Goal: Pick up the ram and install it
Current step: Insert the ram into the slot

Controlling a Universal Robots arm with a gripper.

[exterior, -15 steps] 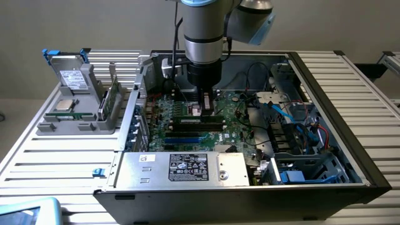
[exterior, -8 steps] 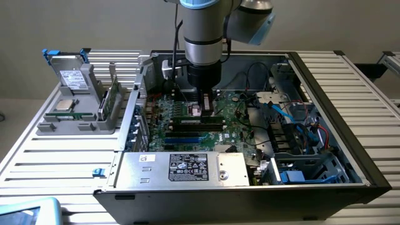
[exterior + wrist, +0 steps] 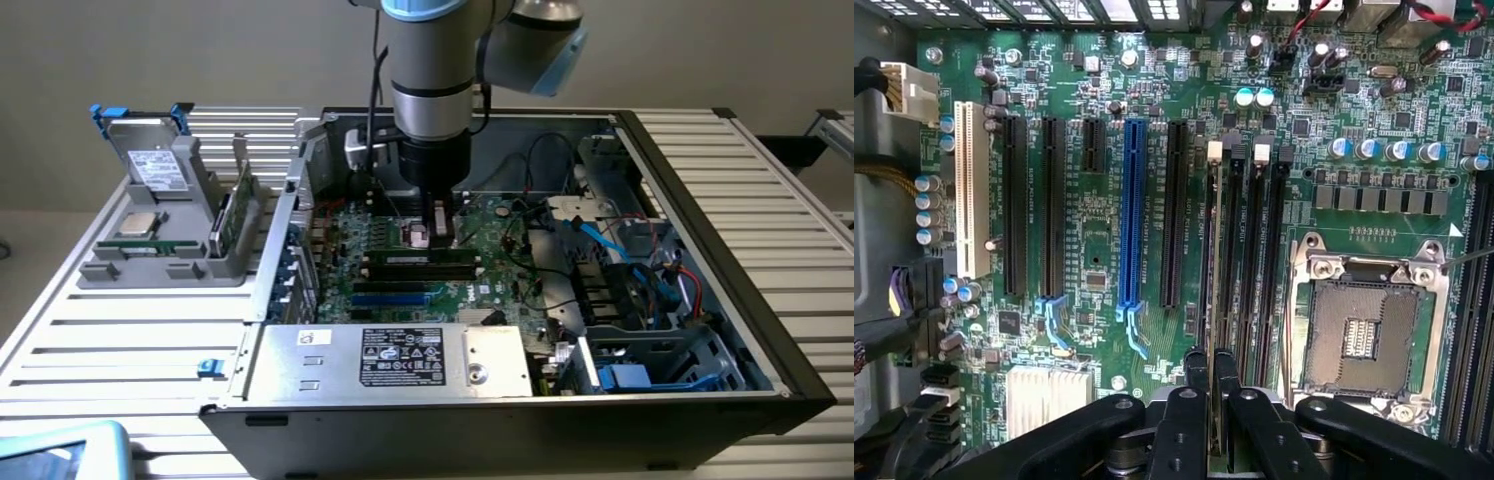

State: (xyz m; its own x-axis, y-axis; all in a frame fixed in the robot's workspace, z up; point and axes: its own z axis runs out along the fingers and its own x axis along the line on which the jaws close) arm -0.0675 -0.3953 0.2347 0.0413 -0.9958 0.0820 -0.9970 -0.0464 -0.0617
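The ram [image 3: 1215,300] shows edge-on in the wrist view as a thin green stick with my gripper [image 3: 1212,400] shut on it. It stands upright directly over the first of several black memory slots [image 3: 1254,260], beside the open processor socket [image 3: 1369,335]. Whether its lower edge touches the slot cannot be told. In the exterior view my gripper [image 3: 427,232] reaches straight down into the open computer case [image 3: 694,200], just above the motherboard [image 3: 400,285].
Cables and drive bays [image 3: 627,270] crowd the case on the exterior view's right. A metal power supply box [image 3: 387,360] lies at the case front. On the exterior view's left, a grey fixture [image 3: 160,265] holds a silver processor chip [image 3: 138,222] and an upright green board [image 3: 238,215].
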